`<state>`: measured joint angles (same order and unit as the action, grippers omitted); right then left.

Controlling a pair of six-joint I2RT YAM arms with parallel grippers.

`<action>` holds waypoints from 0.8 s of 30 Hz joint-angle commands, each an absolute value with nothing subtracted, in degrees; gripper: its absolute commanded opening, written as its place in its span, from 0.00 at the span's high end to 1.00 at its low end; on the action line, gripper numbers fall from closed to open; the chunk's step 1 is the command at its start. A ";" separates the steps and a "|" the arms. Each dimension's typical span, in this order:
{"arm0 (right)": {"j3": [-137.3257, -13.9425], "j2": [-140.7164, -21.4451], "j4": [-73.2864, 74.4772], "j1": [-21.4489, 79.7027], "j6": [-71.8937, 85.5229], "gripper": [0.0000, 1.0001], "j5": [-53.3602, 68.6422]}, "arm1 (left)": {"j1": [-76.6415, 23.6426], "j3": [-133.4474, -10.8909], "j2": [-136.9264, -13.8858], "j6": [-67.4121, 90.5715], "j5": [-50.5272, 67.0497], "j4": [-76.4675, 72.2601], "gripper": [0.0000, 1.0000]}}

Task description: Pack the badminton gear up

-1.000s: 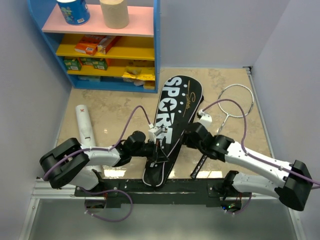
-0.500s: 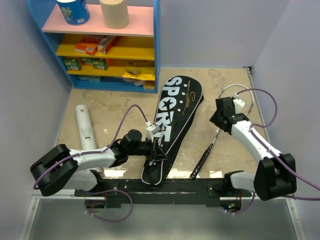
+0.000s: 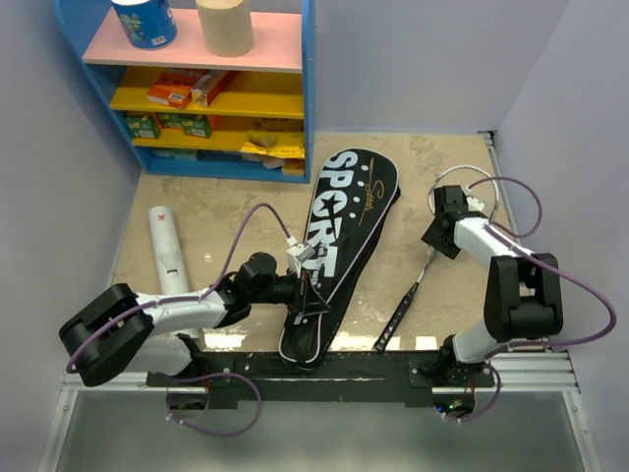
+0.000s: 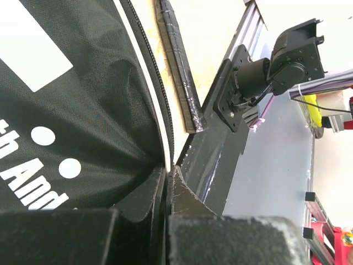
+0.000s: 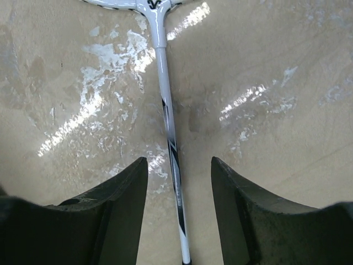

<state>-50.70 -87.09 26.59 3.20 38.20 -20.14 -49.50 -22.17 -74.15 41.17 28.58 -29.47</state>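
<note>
The black bag [image 3: 339, 231] lettered SPORT lies in the middle of the floor. My left gripper [image 3: 313, 297] is shut on its near right edge; the left wrist view shows the jaws [image 4: 168, 174] pinched on the bag's zipper rim [image 4: 146, 99]. One white-framed racket [image 3: 398, 317] lies to the right, head far, black handle near. My right gripper [image 3: 440, 236] hovers open over its thin shaft [image 5: 167, 121], one finger on each side, not touching. The white tube [image 3: 169, 251] lies at the left. The second racket is not in view.
A blue shelf [image 3: 307, 88] with small coloured boxes stands at the back left, with a blue roll [image 3: 143, 22] and a tan roll [image 3: 224, 26] on top. Walls close both sides. The arms' black rail [image 3: 324, 369] runs along the near edge, beside the racket handle [image 4: 177, 72].
My right arm has swung away from the bag to the right and now sits over the racket's shaft near the head. My left gripper has stayed shut on the bag's edge.
</note>
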 commanded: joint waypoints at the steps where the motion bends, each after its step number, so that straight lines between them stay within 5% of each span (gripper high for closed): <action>1: -53.79 -89.55 23.20 2.73 36.30 0.48 -20.48 | -48.87 -23.20 -73.74 40.52 31.73 -35.16 1.00; 11: -53.18 -94.39 20.92 1.14 34.46 0.55 -19.25 | -47.81 -22.59 -73.83 40.78 32.34 -35.68 1.00; 14: -52.82 -95.53 20.48 0.97 33.93 0.64 -18.38 | -47.72 -22.59 -74.18 40.69 32.43 -35.86 1.00; 20: -51.24 -96.24 19.16 0.97 33.05 1.00 -16.09 | -47.64 -22.68 -74.62 41.22 32.87 -36.30 1.00; 24: -49.84 -93.79 18.11 0.97 32.61 1.00 -14.86 | -47.55 -23.03 -74.44 41.13 32.87 -35.77 1.00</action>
<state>-52.01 -94.85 18.96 1.17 33.56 -17.43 -48.01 -22.17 -74.67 41.34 31.16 -30.79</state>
